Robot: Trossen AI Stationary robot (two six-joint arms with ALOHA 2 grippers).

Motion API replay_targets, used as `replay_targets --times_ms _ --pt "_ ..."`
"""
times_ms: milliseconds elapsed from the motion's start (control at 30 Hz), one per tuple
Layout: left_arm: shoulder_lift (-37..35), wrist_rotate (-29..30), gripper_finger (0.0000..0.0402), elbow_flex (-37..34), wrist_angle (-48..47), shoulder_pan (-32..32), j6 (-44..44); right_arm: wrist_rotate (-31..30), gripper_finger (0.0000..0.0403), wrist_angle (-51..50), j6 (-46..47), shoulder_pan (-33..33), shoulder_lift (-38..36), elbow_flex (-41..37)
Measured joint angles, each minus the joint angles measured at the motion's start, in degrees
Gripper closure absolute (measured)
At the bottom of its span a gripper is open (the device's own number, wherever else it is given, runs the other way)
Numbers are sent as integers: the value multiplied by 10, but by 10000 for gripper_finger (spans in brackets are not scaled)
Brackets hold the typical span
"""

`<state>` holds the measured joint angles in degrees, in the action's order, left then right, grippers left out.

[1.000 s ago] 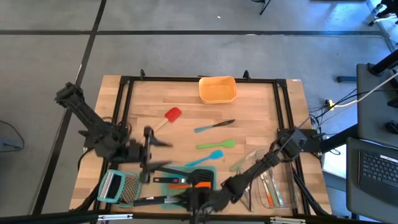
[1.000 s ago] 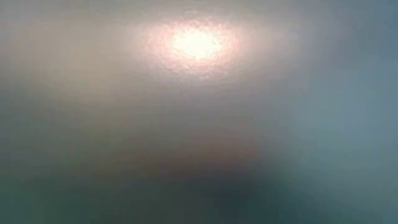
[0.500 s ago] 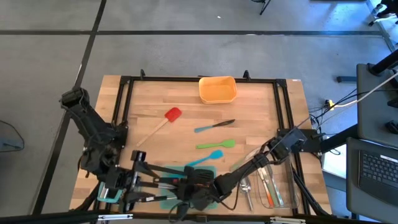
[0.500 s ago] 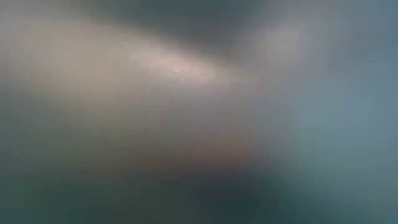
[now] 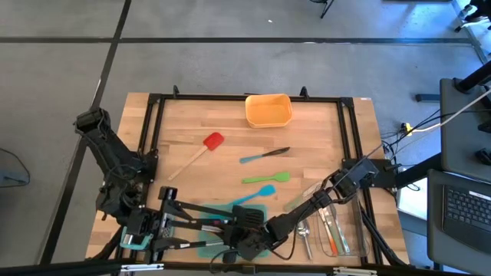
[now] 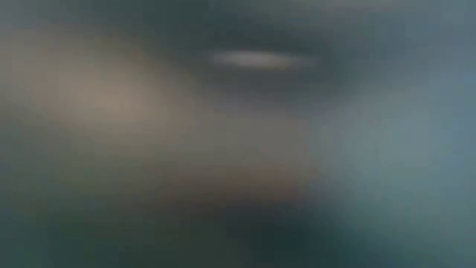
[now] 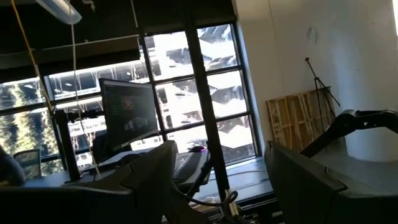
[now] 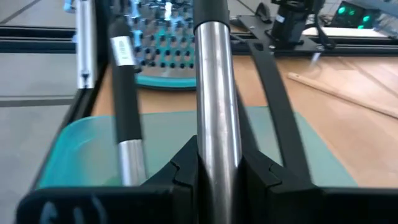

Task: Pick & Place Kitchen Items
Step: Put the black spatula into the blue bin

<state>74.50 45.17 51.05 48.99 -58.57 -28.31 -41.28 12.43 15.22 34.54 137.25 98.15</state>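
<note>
The right pincer (image 5: 249,244) sits low over the teal tray (image 5: 201,249) at the near edge of the counter (image 5: 322,130), clenched on a shiny metal handle (image 8: 214,93). A second ago it was higher; it has come down with the utensil. The left pincer (image 5: 157,226) is held high above the table, jaws spread and empty. The drop looks close. The red turner (image 5: 212,142) and green spatula (image 5: 266,178) wait mid-counter.

Wooden table (image 5: 322,138); spatulas (image 5: 265,178), perhaps cutlery.
</note>
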Motion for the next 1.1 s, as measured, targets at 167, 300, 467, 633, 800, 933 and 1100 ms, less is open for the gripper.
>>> replay_targets --times_ms 167,300,467,633,800,933,1100 --pt "0 3 160 0 0 0 -2 19 337 0 0 1 0 0" --pt "0 3 160 0 0 0 -10 19 337 -2 0 0 0 -5" --pt "0 3 160 0 -2 0 -10 19 337 0 21 0 0 -25" --pt "0 3 160 0 -4 0 -19 25 337 1 32 -3 -1 -31" --pt "0 15 160 0 -4 0 -31 27 337 -1 24 -3 -1 -31" --pt "0 21 160 0 -4 0 -35 28 337 -7 28 -3 -1 -31" --pt "0 21 160 0 -4 2 -36 27 336 -12 37 -3 -1 -31"
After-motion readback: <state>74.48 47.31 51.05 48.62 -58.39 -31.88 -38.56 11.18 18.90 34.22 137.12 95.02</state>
